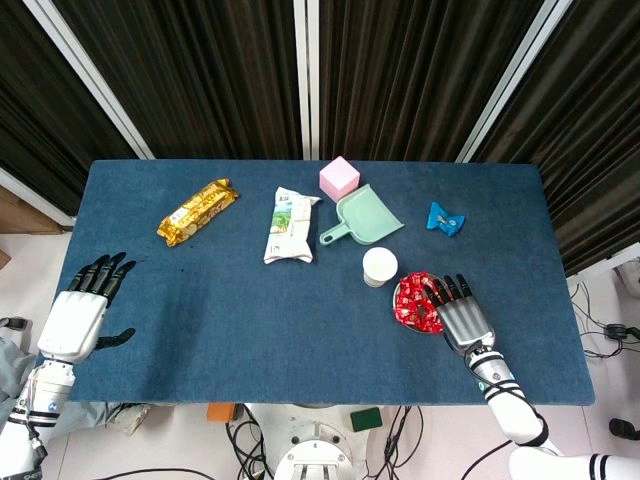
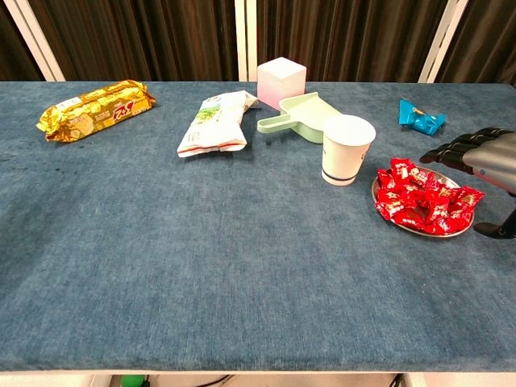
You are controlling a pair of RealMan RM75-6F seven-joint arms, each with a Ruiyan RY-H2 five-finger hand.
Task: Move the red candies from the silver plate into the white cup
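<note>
From the head view, the right robot hand (image 1: 462,312) hovers with fingers spread and empty over the silver plate (image 1: 398,310) of red candies (image 1: 417,300), poised to pick; the left robot hand (image 1: 85,307) rests released at the desk (image 1: 250,320) edge. In the chest view, the white cup (image 2: 347,148) stands just beside the plate, a short carry.

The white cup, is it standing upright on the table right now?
Yes, the chest view shows the white cup upright on the table with its open mouth up, just left of the plate of red candies.

Silver-backed right hand (image 1: 462,315) (black fingers), white ribbed wrist.
</note>
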